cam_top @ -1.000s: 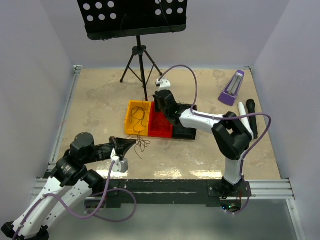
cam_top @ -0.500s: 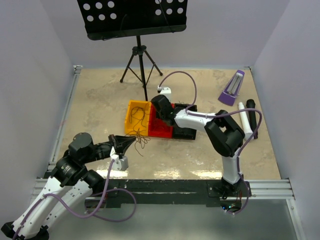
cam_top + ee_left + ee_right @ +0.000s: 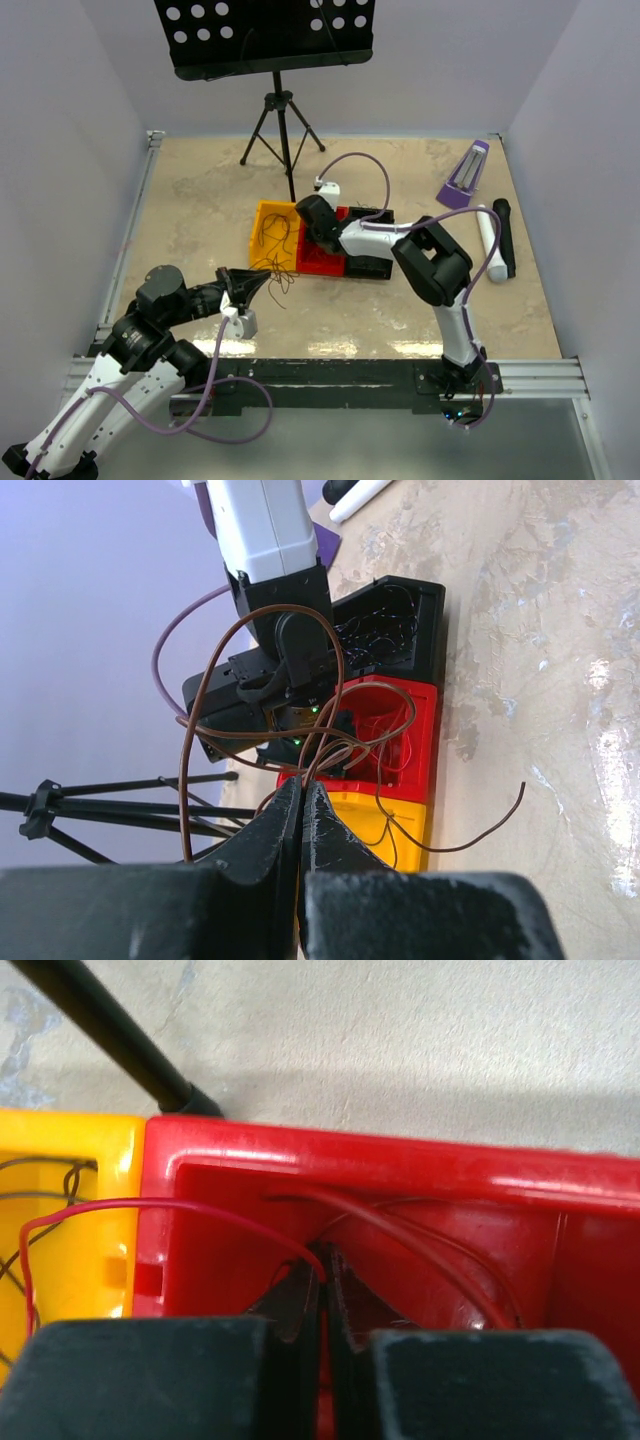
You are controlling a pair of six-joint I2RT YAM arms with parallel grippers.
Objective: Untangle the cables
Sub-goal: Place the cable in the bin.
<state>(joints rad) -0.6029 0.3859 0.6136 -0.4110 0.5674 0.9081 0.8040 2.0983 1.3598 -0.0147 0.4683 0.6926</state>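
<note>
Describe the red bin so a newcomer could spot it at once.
Find the black music stand at the table's far edge; in front of it three bins sit in a row. The red bin is the middle one, between the yellow bin and the black bin, and the only one the right hand reaches into.

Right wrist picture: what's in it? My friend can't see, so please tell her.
The right gripper, shut, pinches a thin red wire inside a red bin. The wire loops left over a yellow bin holding dark wires. A black rod crosses the beige table behind.
</note>
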